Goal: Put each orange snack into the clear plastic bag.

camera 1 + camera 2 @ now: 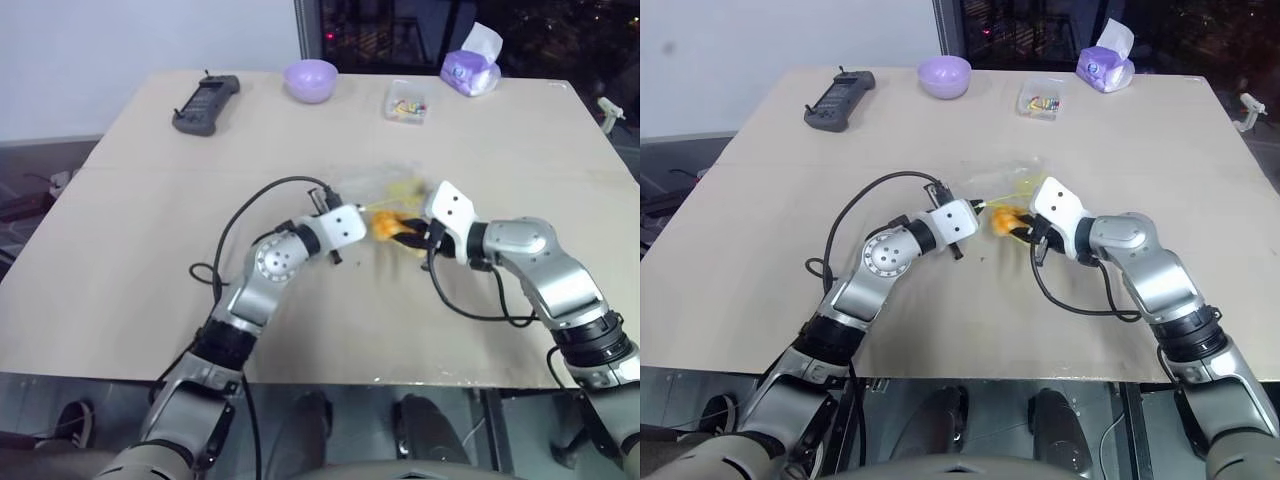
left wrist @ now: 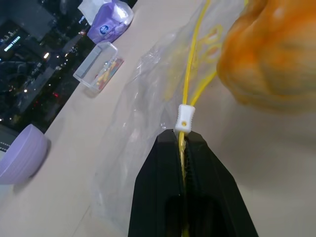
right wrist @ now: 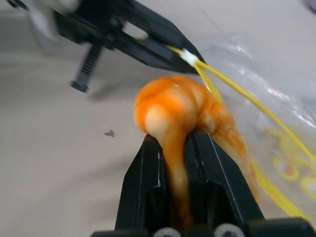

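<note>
My right gripper [image 3: 173,140] is shut on an orange snack [image 3: 173,106], a soft orange-yellow bun squeezed between the black fingers. It hangs above the table [image 1: 130,250] at the mouth of the clear plastic bag [image 2: 148,98]. My left gripper [image 2: 183,136] is shut on the bag's yellow zip strip [image 2: 190,74], just below the white slider. In the head views the snack [image 1: 385,224] sits between the two grippers at the table's middle, with the crinkly bag [image 1: 385,187] lying behind it.
At the table's far edge stand a lilac bowl [image 1: 310,79], a small clear box of colourful bits [image 1: 405,101] and a purple tissue pack [image 1: 471,69]. A black handheld device [image 1: 205,104] lies at the far left.
</note>
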